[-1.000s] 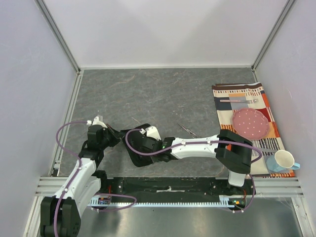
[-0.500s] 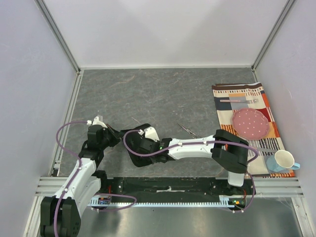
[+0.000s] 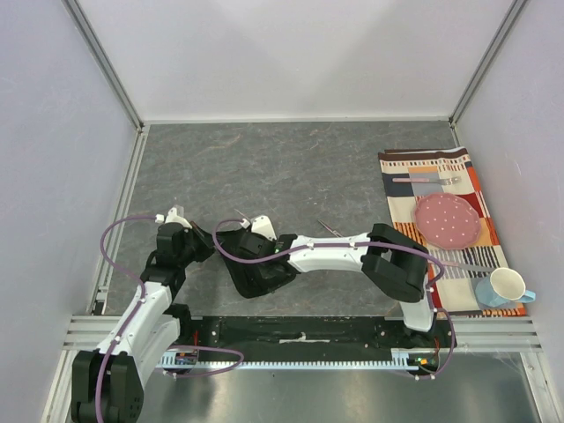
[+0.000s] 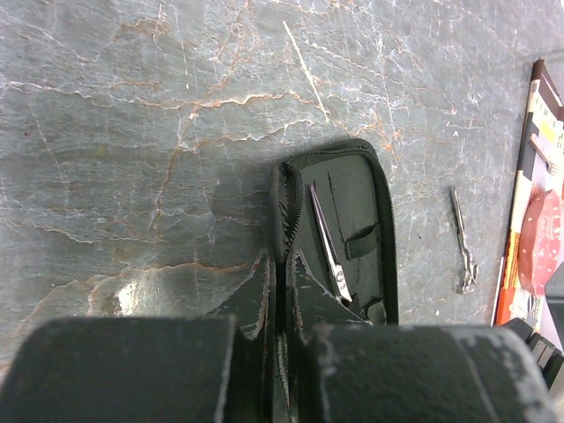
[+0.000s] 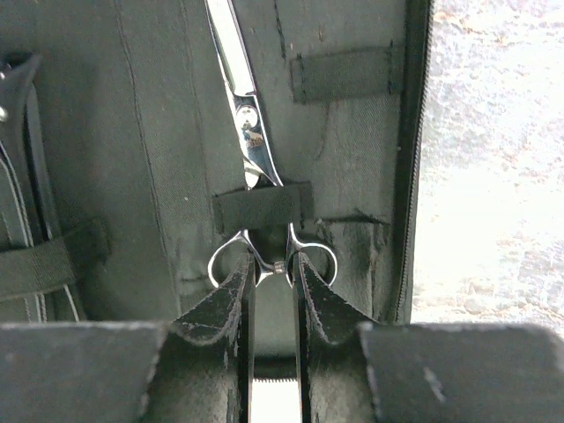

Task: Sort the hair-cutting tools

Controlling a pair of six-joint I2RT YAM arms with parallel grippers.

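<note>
An open black pouch (image 3: 264,280) lies near the table's front left. My left gripper (image 4: 282,260) is shut on the pouch's left edge (image 4: 284,189). Silver scissors (image 5: 249,132) lie inside the pouch (image 5: 132,141) under an elastic strap (image 5: 263,210). My right gripper (image 5: 273,264) is closed on them between the ring handles. These scissors also show in the left wrist view (image 4: 328,238). A second pair of scissors (image 3: 333,231) lies on the table to the right of the pouch, also in the left wrist view (image 4: 461,242). A thin stick (image 4: 306,57) lies beyond the pouch.
A striped placemat (image 3: 458,163) at the right holds a pink plate (image 3: 448,220), a fork (image 3: 427,180), a knife (image 3: 467,262) and a white cup (image 3: 504,285). Metal rails run along the left and front edges.
My right gripper has moved away from the bases and a little left along the pouch, with the scissors. The left gripper has held still on the pouch edge.
</note>
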